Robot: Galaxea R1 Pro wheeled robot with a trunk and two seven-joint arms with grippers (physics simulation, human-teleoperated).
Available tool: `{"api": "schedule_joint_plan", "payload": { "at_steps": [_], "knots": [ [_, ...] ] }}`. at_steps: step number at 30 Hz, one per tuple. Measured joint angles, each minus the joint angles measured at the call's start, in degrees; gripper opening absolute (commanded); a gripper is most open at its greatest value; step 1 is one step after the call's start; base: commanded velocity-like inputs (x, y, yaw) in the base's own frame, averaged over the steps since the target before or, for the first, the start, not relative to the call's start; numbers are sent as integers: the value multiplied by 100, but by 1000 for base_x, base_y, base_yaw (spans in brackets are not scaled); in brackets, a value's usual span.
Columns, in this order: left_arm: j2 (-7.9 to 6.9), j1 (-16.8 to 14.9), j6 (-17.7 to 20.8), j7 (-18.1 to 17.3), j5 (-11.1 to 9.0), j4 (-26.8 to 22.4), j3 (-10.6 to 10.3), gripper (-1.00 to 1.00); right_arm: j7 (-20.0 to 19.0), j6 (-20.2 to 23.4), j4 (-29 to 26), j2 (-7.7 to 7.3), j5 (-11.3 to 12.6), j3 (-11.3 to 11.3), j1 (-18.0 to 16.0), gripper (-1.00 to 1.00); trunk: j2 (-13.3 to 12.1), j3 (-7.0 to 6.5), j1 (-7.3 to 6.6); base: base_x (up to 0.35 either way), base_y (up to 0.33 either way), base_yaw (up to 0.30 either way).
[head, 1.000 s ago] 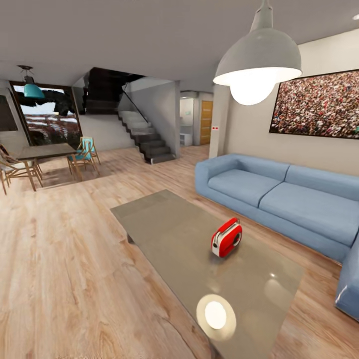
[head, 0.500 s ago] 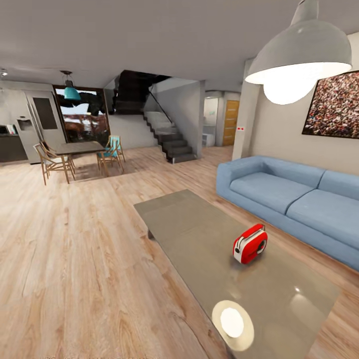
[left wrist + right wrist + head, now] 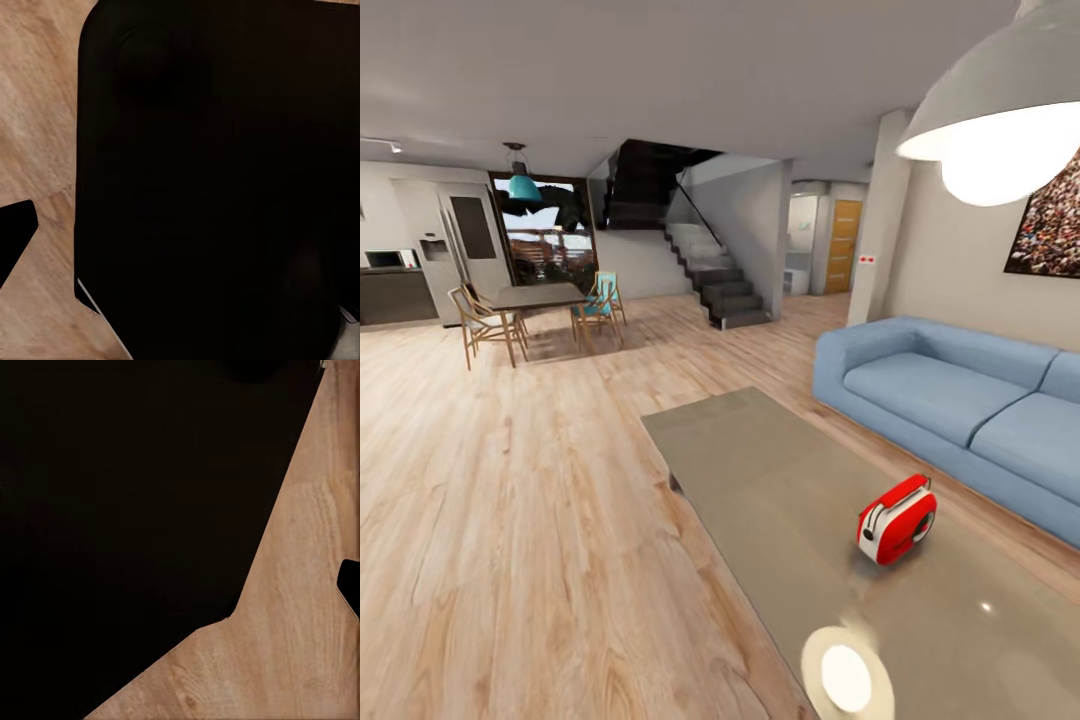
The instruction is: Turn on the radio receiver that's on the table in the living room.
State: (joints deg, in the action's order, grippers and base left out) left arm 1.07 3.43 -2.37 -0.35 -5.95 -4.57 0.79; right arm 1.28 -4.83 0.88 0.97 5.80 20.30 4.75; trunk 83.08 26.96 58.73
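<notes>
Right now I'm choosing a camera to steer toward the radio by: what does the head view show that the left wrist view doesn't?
Head view: the red radio standing on the grey table, with the blue sofa beyond it, the pendant lamp, the stairs and a dining table with chairs. Left wrist view: a large dark shape close to the lens, too dark to identify. Both: the wood plank floor, a strip of it in the wrist view. Steer by the head view.

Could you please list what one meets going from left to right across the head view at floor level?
Dining table with chairs → staircase → the table → the radio receiver → blue sofa.
</notes>
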Motion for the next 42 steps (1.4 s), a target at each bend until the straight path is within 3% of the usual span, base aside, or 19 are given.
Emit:
{"api": "schedule_joint_plan", "payload": {
  "at_steps": [25, 36, 42],
  "knots": [
    [-2, 0, 9, 7, -3, 0, 9, 100, 2, -2, 0, 0, -6, 0, 0, 100, 0, 0, 0, 301, 204, 0],
    [-2, 0, 9, 9, -4, 0, 9, 100, -9, -10, 0, 0, -2, 0, 0, 100, 0, 0, 0, 319, 36, -5],
    [-2, 0, 9, 9, -8, 0, 9, 100, -30, -9, 0, 0, 24, 0, 0, 100, 0, -5, 0, 168, 0, -213]
  ]
}}
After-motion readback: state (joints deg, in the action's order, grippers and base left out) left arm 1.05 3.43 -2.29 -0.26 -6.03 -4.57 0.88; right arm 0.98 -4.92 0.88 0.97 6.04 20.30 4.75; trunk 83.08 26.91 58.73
